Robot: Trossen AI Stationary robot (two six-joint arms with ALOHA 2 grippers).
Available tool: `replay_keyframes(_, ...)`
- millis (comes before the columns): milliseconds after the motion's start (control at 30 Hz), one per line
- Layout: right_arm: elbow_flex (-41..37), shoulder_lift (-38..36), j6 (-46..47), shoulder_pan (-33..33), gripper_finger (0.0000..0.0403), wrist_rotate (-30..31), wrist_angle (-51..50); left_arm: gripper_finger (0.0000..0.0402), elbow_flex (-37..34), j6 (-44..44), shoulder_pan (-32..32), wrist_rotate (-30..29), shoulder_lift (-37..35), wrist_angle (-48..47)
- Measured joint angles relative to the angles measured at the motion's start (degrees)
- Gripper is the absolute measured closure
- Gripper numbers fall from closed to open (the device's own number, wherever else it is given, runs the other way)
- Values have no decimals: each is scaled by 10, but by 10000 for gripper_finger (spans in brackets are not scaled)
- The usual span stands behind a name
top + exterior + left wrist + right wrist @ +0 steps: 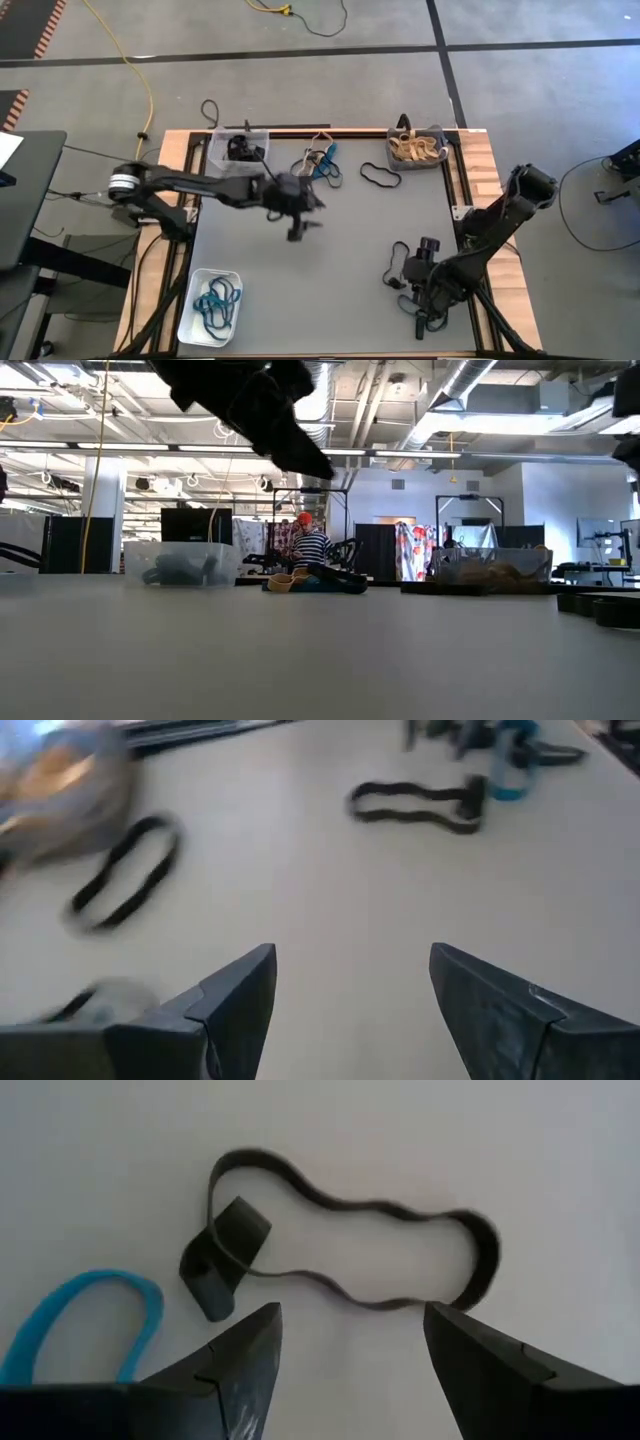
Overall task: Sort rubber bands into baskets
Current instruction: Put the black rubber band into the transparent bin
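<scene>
Your worktop [330, 270] is a grey sheet on a wooden frame, with the baskets at its edges: the clear basket [238, 150] at the far left holding black bands, the dark grey basket [417, 150] at the far right holding tan bands, and the white basket [209, 306] at the near left corner holding teal bands.

Your left arm reaches in from the left edge, stretched nearly flat across the worktop toward its middle. The left gripper [300, 222] hangs above the bare surface just near of the loose pile, its fingers [240, 1005] spread wide with nothing between them.

Your right arm folds back from the right edge, elbow out past the frame, forearm angled to the near right part of the worktop. The right gripper [400, 280] points down low over the surface, fingers [245, 1360] spread apart and empty, straddling a long black band [350, 1245] with a folded end; a teal band [90, 1315] lies just beside it.

Between the two far baskets you have a small loose pile [320, 163] of teal, tan and black bands, and right of it a single black band [380, 177] lying flat and apart from the rest.
</scene>
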Motion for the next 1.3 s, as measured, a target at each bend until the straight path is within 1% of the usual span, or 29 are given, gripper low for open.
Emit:
replay_keyframes(100, -10, 0, 26, 3, 129, -12, 0, 148, 3, 23, -35, 0, 52, 52)
replay_keyframes(167, -17, 0, 42, 2, 129, -28, 3, 148, 18, 34, -52, -2, 91, 79)
replay_keyframes(267, -33, 0, 53, 2, 129, -38, 22, 148, 56, 46, -68, -4, 147, 91)
replay_keyframes(433, -66, 0, 53, -8, 129, -44, 84, 148, 140, 67, -85, 0, 235, 84)
replay_keyframes(567, -94, 0, 32, -32, 129, -44, 149, 148, 211, 83, -94, 28, 298, 75)
replay_keyframes(667, -114, 0, 0, -57, 136, -45, 206, 148, 267, 94, -99, 44, 341, 45)
replay_keyframes(767, -127, 0, -51, -84, 149, -41, 274, 148, 320, 108, -104, 44, 381, 1)
replay_keyframes(867, -131, 1, -95, -113, 166, -33, 314, 148, 364, 122, -108, 45, 411, -44)
replay_keyframes(967, -131, 1, -122, -134, 184, -28, 325, 148, 386, 128, -111, 45, 426, -68)
replay_keyframes(1167, -131, 1, -155, -161, 213, -26, 343, 148, 390, 132, -115, 45, 429, -63)
replay_keyframes(1300, -131, 1, -175, -176, 227, -26, 376, 148, 390, 132, -117, 45, 429, -60)
